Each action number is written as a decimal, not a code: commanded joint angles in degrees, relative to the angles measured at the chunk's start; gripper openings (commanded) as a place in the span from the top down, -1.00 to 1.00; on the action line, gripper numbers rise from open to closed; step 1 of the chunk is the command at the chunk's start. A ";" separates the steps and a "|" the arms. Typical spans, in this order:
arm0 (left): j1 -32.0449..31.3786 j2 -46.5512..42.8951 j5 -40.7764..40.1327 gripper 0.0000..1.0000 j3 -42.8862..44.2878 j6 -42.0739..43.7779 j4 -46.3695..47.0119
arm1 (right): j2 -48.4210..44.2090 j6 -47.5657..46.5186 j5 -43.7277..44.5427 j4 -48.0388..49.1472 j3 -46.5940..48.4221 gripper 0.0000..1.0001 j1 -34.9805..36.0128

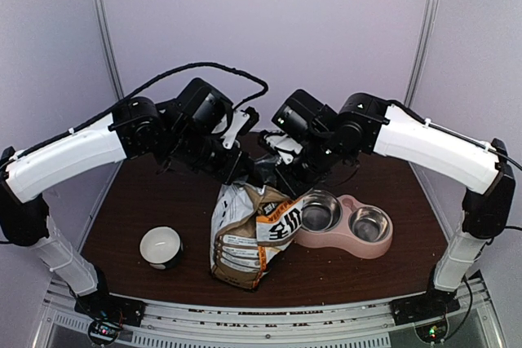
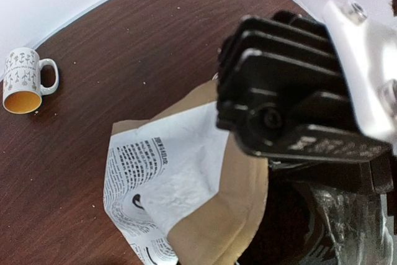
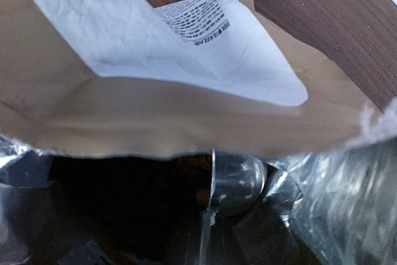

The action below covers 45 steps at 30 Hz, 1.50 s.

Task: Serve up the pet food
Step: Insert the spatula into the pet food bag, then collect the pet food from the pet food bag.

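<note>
- Nothing had been served: both steel cups of the pink double bowl (image 1: 342,241) looked empty.
- The brown kibble pet food (image 3: 186,166) lay inside the open tan, orange and black printed bag (image 1: 245,238) on the dark wooden bench (image 1: 163,193).
- The right hand (image 1: 281,170) seemed clenched on a round steel scoop (image 3: 234,181) in the bag's mouth. Scooping and carrying were left to do.
- The left hand (image 1: 238,165) was clenched at the bag's top, but I could not tell whether it pinched the rim.
- Fingers were hidden, and the kibble was dark and hard to make out.

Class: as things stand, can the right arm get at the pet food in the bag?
Probably yes: the bag gapes open at the top, and the metal scoop, seemingly in the right gripper, sits inside it by the dimly seen pet food.
</note>
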 commanded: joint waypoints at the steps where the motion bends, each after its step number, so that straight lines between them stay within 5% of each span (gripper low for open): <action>1: 1.03 -2.79 -0.71 0.95 0.30 0.41 11.11 | 1.70 -2.81 -24.26 -1.35 -2.71 1.00 2.76; 25: 2.56 -5.57 -2.51 0.94 -1.11 -1.72 9.78 | -5.42 -3.22 -39.62 -2.04 0.65 1.00 1.80; 45: 2.75 -11.36 -4.44 0.94 -3.20 -2.36 9.07 | -22.26 19.83 -40.59 17.33 -16.98 1.00 -11.54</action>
